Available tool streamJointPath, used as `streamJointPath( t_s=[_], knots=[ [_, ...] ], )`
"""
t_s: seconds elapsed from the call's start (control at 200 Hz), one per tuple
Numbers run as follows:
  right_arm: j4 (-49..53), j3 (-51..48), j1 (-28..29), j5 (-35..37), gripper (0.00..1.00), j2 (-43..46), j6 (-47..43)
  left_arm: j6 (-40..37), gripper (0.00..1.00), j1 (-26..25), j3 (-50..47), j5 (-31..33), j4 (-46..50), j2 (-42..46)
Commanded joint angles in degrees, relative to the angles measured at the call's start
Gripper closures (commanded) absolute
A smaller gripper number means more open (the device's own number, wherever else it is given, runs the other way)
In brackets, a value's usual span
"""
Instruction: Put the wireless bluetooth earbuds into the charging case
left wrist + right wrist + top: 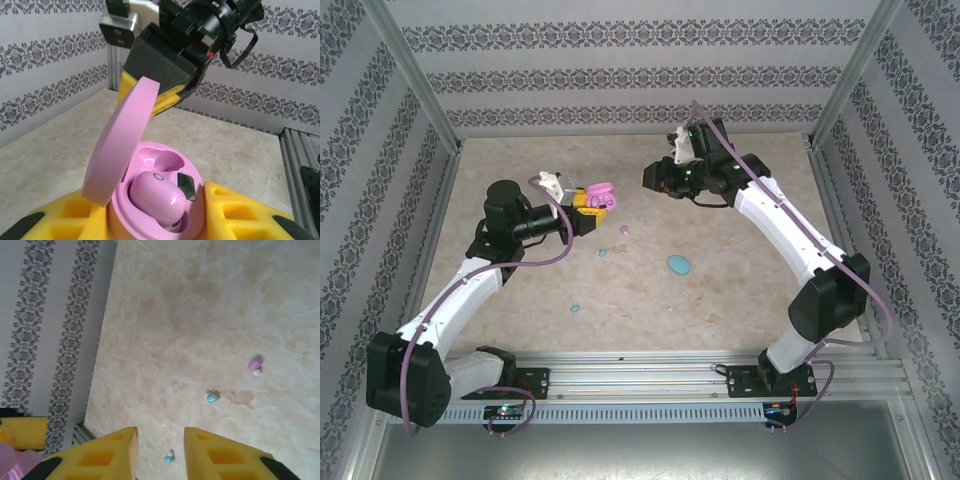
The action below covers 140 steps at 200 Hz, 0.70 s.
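The pink charging case (150, 212) was held clamped between the yellow fingers (240, 212) of the left gripper (586, 204), left of centre and in the upper half of the top view, over the table (750, 310). In the left wrist view its lid (122, 145) was seen swung open and tilted toward the left of the frame. One seated pink earbud (154, 194) was lodged in the nearer well of the case, and the well behind it was shown as a glossy pink hollow. The right gripper (160, 452) was placed just right of the case in the top view, its jaws parted (nothing was gripped, and bare table was seen through the gap). A loose pink earbud (623, 230) was found on the table just below and right of the case. A first light blue earbud (602, 251) was seen near it, toward the lower left, and a second light blue earbud (575, 308) lay farther down the frame, well apart from both. A light blue case (678, 265) was left on the table near the centre of the top view, to the right of the loose buds.
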State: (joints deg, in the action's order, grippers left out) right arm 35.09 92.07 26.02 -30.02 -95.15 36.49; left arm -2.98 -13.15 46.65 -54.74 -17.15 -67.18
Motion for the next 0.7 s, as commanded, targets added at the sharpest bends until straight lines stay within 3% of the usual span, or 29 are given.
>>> streamJointPath(
  t_s=[0.0, 0.32, 0.694],
  knots=[
    [-0.45, -0.45, 0.31, -1.68, 0.7, -3.55, -0.78, -0.17, 1.0, -0.48, 2.2, -0.22, -1.23, -1.03],
    [-0.05, 7.31, 0.75, -2.61, 0.71, -17.25, -4.62, 2.27, 1.0, -0.33, 2.91, 1.22, 2.51, -3.03],
    [13.76, 27.33, 4.63, 6.55, 0.73, -37.29, -13.66, 6.01, 1.0, -0.38, 0.88, 1.87, 2.19, -2.79]
  ],
)
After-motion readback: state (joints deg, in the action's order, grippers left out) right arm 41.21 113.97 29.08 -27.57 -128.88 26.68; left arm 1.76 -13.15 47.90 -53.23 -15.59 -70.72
